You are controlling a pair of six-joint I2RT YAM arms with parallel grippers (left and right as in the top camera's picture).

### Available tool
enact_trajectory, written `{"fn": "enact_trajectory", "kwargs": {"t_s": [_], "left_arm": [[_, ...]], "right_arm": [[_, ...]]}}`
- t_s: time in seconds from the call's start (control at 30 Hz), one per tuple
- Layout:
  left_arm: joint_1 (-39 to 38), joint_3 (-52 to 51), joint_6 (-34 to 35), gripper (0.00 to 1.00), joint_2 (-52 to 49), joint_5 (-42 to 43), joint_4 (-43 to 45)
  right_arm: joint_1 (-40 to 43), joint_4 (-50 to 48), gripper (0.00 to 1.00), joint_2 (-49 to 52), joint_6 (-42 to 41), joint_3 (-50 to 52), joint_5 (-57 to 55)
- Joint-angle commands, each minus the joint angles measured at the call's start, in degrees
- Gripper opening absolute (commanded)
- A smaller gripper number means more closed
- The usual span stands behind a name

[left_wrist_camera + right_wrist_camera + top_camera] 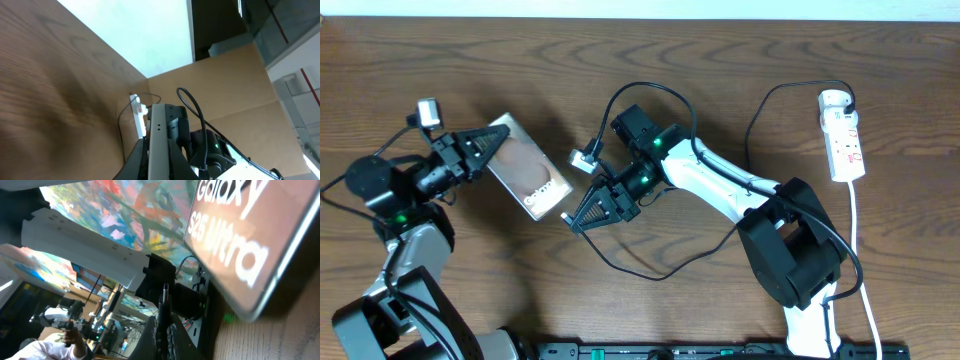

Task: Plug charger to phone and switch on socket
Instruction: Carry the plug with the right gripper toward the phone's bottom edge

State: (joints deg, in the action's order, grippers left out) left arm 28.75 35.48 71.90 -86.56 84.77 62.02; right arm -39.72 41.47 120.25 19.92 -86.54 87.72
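The phone (527, 170) is a glossy slab held slanted above the table, its white lettering toward the right arm. My left gripper (488, 144) is shut on its upper-left end; the left wrist view shows the phone (159, 142) edge-on between the fingers (159, 167). My right gripper (576, 221) is shut on the plug tip of the charger (650, 277), close to the phone's lower-right end. In the right wrist view the tip (164, 305) sticks out between the fingers (163, 330), just short of the phone (240, 240). The socket (846, 138) lies at the far right.
The socket's white cord (865, 260) runs down the right side toward the front edge. The thin black cable loops across the table between the right arm and the socket. The socket also shows far off in the left wrist view (136, 114).
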Motion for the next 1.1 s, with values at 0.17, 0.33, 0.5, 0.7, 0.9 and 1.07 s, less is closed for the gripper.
{"fn": "enact_trajectory", "kwargs": {"t_s": [0.17, 0.33, 0.5, 0.7, 0.9, 1.07], "left_arm": [[-0.9, 0.9, 1.4, 0.07, 0.9, -1.7, 1.6], [-0.9, 0.9, 3.3, 0.07, 0.9, -1.7, 3.7], [-0.9, 0.9, 9.5, 0.07, 0.9, -1.9, 10.4], [-0.9, 0.9, 11.8, 0.07, 0.9, -1.9, 13.6], [-0.9, 0.9, 11.8, 0.07, 0.9, -1.8, 13.6], [-0.9, 0.9, 11.8, 0.07, 0.9, -1.6, 13.6]], "right_arm": [[0.7, 0.0, 0.01, 0.5, -0.4, 0.1, 1.8], [0.7, 0.0, 0.01, 0.5, -0.7, 0.1, 1.8], [0.7, -0.2, 0.01, 0.5, -2.4, 0.1, 1.8], [0.9, -0.2, 0.01, 0.5, -2.8, 0.1, 1.8], [0.9, -0.3, 0.01, 0.4, -2.8, 0.1, 1.8], [1.3, -2.6, 0.01, 0.4, -5.5, 0.1, 1.8]]}}
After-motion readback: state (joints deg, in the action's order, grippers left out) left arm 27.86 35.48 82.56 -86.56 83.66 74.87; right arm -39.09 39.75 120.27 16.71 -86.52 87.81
